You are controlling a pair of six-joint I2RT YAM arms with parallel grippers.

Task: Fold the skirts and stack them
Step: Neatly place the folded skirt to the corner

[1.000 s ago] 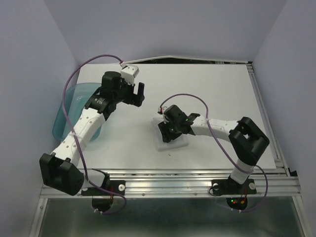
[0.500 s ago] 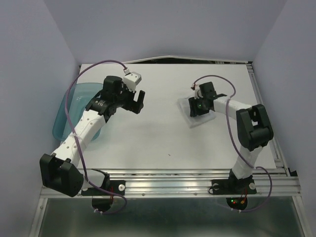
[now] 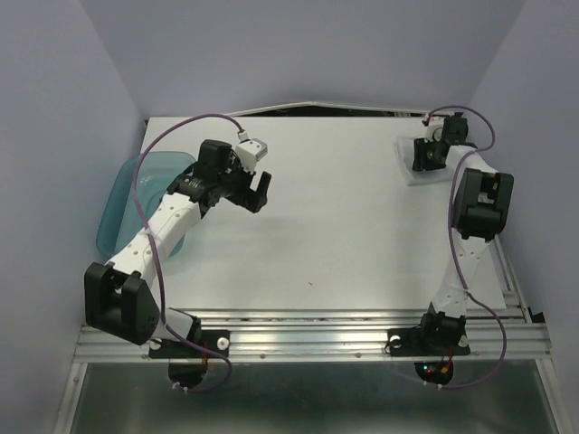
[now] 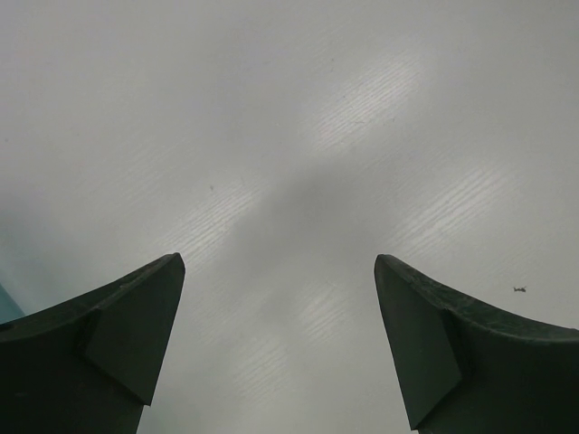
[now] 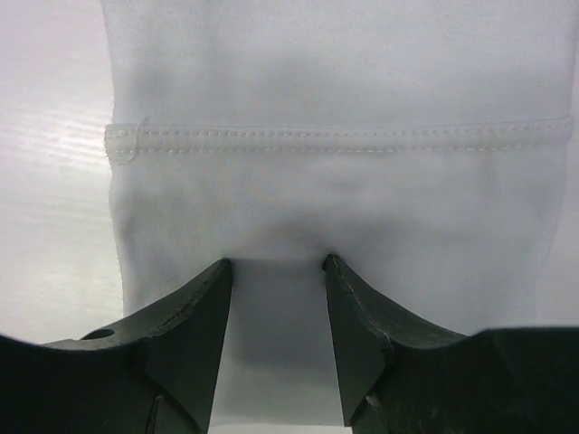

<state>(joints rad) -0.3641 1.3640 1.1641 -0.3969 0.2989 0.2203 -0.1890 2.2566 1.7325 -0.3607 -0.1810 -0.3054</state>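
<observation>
The skirt (image 3: 409, 174) is a small folded square of pale cloth, nearly the colour of the table (image 3: 344, 226). It lies at the far right corner of the table, close to the right edge. From above, only its near and left margins show past the arm.

The right gripper (image 3: 427, 155) sits on top of it, at the end of an arm stretched out toward that corner. In the right wrist view the skirt (image 5: 335, 81) fills almost the whole picture. A stitched hem (image 5: 344, 136) runs straight across it from side to side. The right gripper (image 5: 277, 262) has a strip of the cloth between its dark fingers (image 5: 194, 316). The fabric puckers in soft creases just ahead of the fingertips. The fingers are about half open on the skirt, with that band of cloth between them.

The left gripper (image 3: 256, 192) is well apart from it, over the left-centre of the table. Its arm rises from the near left corner. In the left wrist view the left gripper (image 4: 278, 259) has its fingers spread wide and released. There is only bare table (image 4: 271, 108) between them, and nothing is held.

A translucent teal tray (image 3: 127, 194) sits at the left edge of the table, partly under the left arm. It is far from the skirt.
</observation>
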